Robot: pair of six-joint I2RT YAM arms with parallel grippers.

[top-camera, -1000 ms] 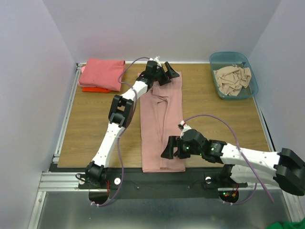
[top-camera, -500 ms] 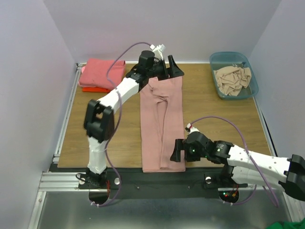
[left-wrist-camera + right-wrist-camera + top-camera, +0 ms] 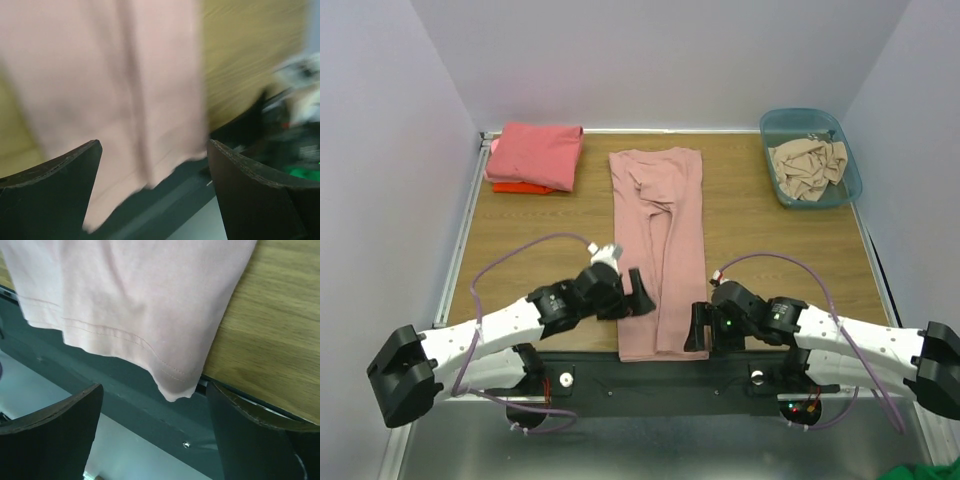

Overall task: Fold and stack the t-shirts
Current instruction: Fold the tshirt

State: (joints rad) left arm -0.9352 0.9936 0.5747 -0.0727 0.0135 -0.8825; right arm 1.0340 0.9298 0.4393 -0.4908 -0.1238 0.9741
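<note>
Folding the long dusty pink cotton t-shirt (image 3: pixel 658 240) neatly needs the wide-open left end effector (image 3: pixel 636 293) and wide-open right end effector (image 3: pixel 697 327) to pinch both near corners evenly.

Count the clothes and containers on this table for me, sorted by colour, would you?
dusty pink shirt, laid out long in the middle: 1
coral-pink shirt, folded, far left: 1
orange-red shirt, under the coral-pink one: 1
beige cloth, crumpled in the bin, pieces cannot be told apart: 1
teal bin, far right: 1
Total: 5
</note>
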